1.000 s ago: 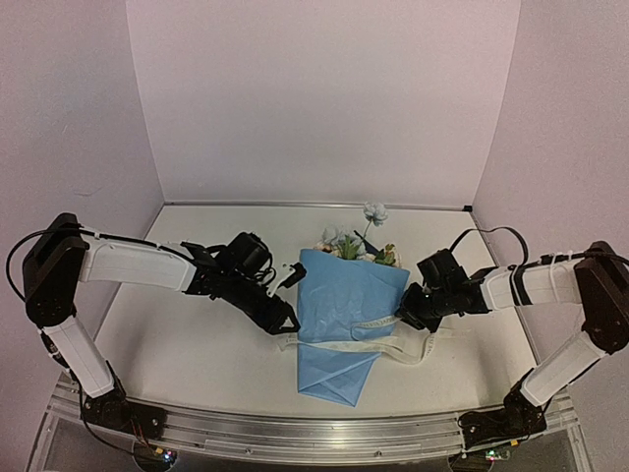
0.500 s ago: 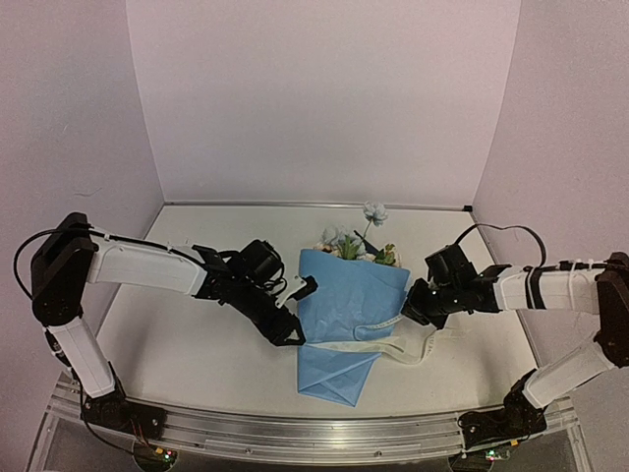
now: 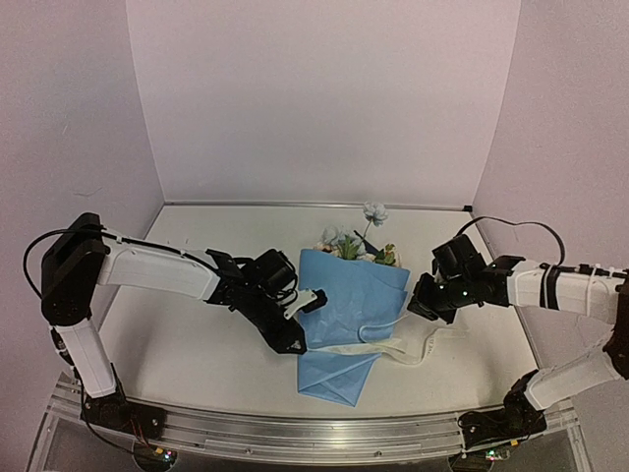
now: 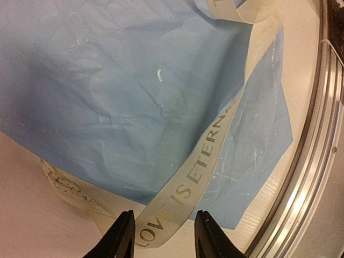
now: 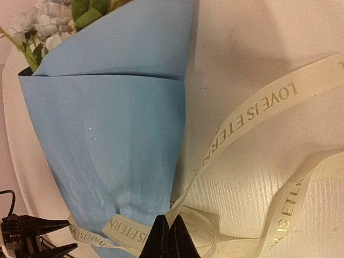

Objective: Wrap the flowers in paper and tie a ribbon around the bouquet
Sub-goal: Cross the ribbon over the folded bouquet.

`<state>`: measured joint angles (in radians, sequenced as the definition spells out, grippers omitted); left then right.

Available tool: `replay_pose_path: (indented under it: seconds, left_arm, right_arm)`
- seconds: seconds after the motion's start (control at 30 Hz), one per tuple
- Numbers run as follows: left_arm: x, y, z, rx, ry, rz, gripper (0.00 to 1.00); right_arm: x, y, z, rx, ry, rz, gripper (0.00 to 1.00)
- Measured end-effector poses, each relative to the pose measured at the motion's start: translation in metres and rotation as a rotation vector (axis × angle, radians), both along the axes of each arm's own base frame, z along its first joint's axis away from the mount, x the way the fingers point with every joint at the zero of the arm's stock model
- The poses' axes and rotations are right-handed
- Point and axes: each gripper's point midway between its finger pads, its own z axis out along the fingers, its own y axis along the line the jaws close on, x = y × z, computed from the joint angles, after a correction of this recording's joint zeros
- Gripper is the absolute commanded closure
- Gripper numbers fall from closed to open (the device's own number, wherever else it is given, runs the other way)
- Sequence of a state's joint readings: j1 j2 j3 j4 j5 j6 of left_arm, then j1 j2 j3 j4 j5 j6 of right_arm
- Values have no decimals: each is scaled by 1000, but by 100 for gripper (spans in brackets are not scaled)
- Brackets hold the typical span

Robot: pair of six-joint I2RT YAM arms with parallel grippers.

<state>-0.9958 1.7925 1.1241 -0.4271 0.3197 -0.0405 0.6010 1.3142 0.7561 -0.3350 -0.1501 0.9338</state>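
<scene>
On the cream table (image 3: pixel 177 364), the ribbon (image 3: pixel 344 347) crosses the narrow near end of the bouquet (image 3: pixel 344 295). The left gripper (image 4: pixel 165 216) straddles the ribbon, jaws apart, at the bouquet's left edge. The right gripper (image 5: pixel 168 221) is pinched together on the ribbon at the right edge. The flowers (image 3: pixel 373 211) lie farthest back.

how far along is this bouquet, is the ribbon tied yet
Done: the flowers sit wrapped in the blue paper cone. In hand: the ribbon lies loose across the cone's lower part, with no knot showing. The right gripper is shut on it, and the left gripper stands open with another stretch between its fingers. Left: cross the ends and tie them.
</scene>
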Motion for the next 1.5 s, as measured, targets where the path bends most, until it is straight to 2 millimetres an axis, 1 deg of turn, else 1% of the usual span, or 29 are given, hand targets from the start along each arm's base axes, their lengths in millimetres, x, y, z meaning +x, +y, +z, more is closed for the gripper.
replay_pose_path:
  seconds: [0.07,0.13,0.17,0.23,0.27,0.4,0.5,0.63,0.7,0.8,0.87,0.9,1.0,1.17,1.27,1.4,1.5]
  left_arm:
    - [2,-1,-3,11,-10,-2,70]
    - [5,-2,-4,23,-18,0,72]
    - [7,-3,-5,28,-25,1,71]
    - [10,-4,-5,34,-37,3,61]
    - [11,-5,-5,37,-43,5,58]
    - [13,-5,-5,47,-63,7,58]
    - [14,-5,-6,53,-71,10,57]
    - [13,-2,-8,67,-73,7,65]
    - [13,-1,-8,76,-75,9,72]
    - [13,-1,-8,82,-81,9,85]
    - [15,-3,-4,75,-92,5,95]
    - [17,-5,-2,69,-96,6,99]
    - [20,-9,3,58,-111,9,100]
    - [25,-11,5,49,-133,13,100]
    - [29,-16,8,26,-148,20,100]
    - [40,-23,17,-33,-150,48,100]
    - [56,-26,25,-90,-147,83,100]
  right_arm:
    - [1,1,9,-3,-17,18,100]
    - [3,3,16,-5,-30,36,100]
    - [4,4,20,-5,-36,48,100]
    - [5,8,28,-2,-46,72,100]
    - [6,10,32,1,-51,85,100]
    - [11,20,50,27,-75,128,100]
    - [13,27,57,43,-78,151,100]
    - [16,34,60,57,-69,176,100]
    - [17,38,61,63,-64,189,100]
    - [20,44,68,76,-64,210,100]
    - [24,49,76,90,-72,221,100]
    - [26,51,81,100,-77,227,100]
    - [35,56,97,135,-91,238,100]
    - [60,59,129,220,-121,230,100]
    - [70,64,144,277,-125,239,100]
    - [75,85,167,413,-135,283,100]
    - [73,102,183,525,-129,313,100]
